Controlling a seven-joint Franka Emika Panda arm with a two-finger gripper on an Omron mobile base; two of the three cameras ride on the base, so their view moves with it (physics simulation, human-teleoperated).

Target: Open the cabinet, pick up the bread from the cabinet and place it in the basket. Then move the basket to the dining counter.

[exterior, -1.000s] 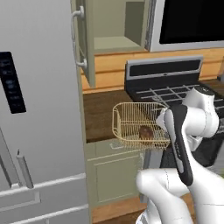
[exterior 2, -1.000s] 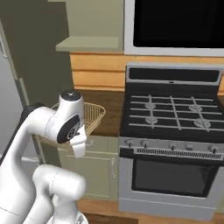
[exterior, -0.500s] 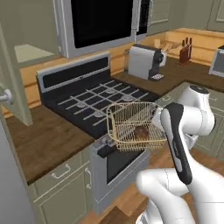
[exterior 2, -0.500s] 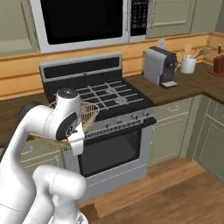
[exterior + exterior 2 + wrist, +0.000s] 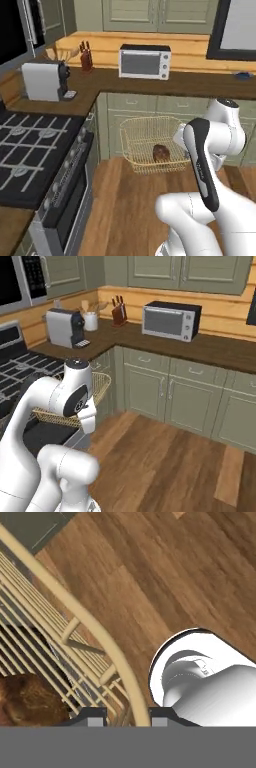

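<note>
My gripper (image 5: 128,714) is clamped on the rim of the basket (image 5: 145,145), one finger on each side of the wire, so the load hangs off one edge, clear above the wood floor (image 5: 165,572). The bread (image 5: 27,699) sits inside, just beside my fingertips (image 5: 95,716), low against the mesh. The rim grip keeps the basket level enough; carrying toward the dining counter, I judge. Risk: tilt spilling the bread.
</note>
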